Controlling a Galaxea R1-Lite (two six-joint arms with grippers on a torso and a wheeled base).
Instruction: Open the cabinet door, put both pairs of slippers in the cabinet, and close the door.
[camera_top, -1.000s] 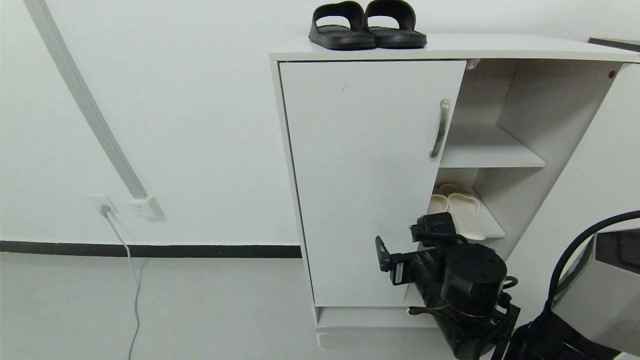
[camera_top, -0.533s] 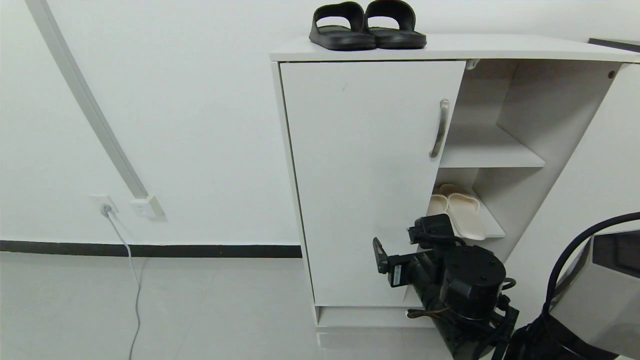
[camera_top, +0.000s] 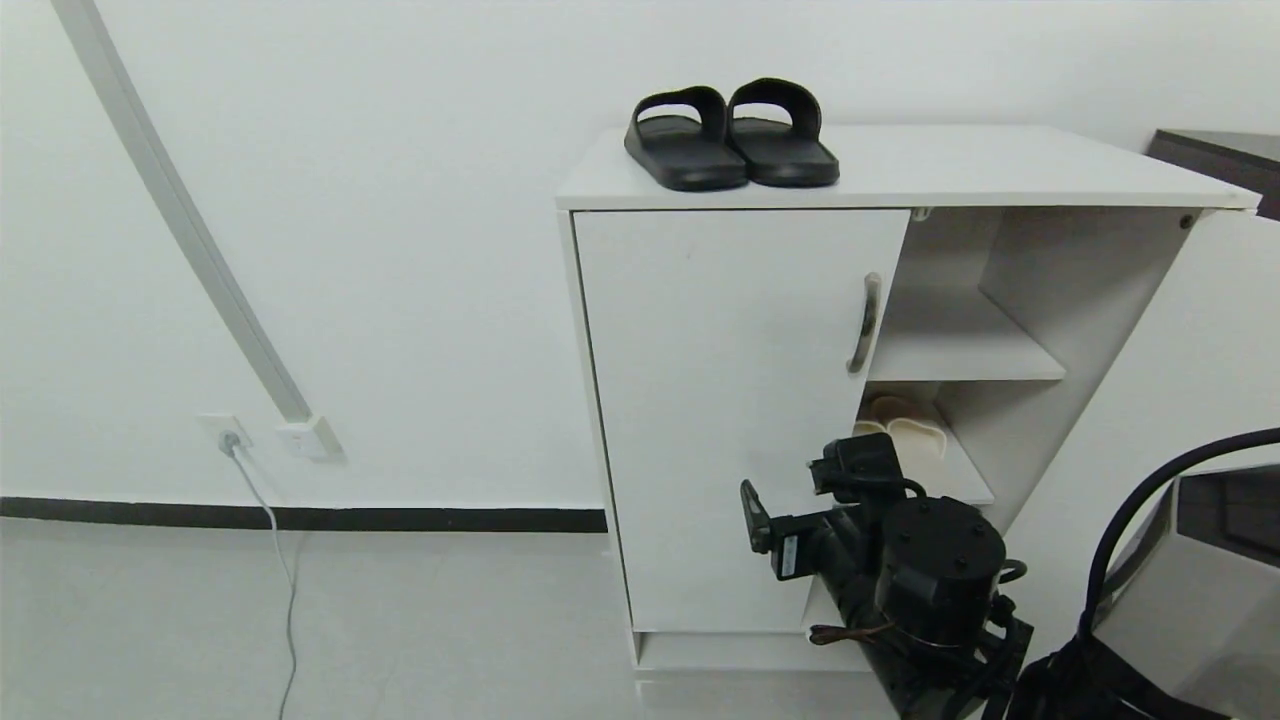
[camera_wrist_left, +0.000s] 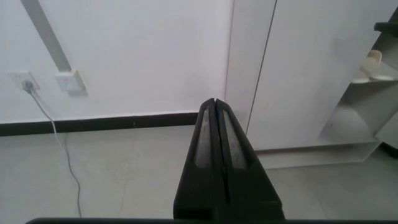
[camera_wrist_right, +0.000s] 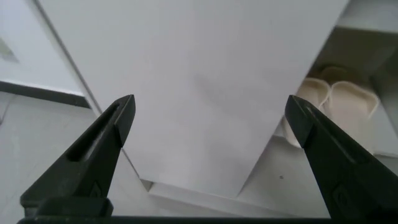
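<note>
With the beige slippers (camera_top: 902, 432) already lying on the lower shelf inside the cabinet (camera_top: 1000, 165), the step in hand is, as I am judging it, fetching the black slippers (camera_top: 732, 138), which are sitting side by side on the cabinet's top near its left end, toes toward the wall; the right pincer (camera_top: 800, 495) is hanging low in front of the closed left door (camera_top: 730, 400) with its jaws spread wide and holding nothing, so it is needing a clear rise to the top before closing on anything; gripping both black slippers together where their inner edges are touching is looking like the tidy way, provided the jaws are coming down squarely from above and not nudging the pair toward the wall; the upper shelf (camera_top: 950, 340) is offering free room for them; the left pincer (camera_wrist_left: 214, 109) is pressed closed on nothing and pointing toward the wall beside the cabinet; standing in the way are the left door's handle (camera_top: 864, 322) and the overhanging top edge, which a rising arm is risking clipping; the open right door (camera_top: 1150, 400) is narrowing the approach on that side; a wall socket (camera_top: 228, 437) and its cable (camera_top: 285, 560) are hanging well apart to the left.
</note>
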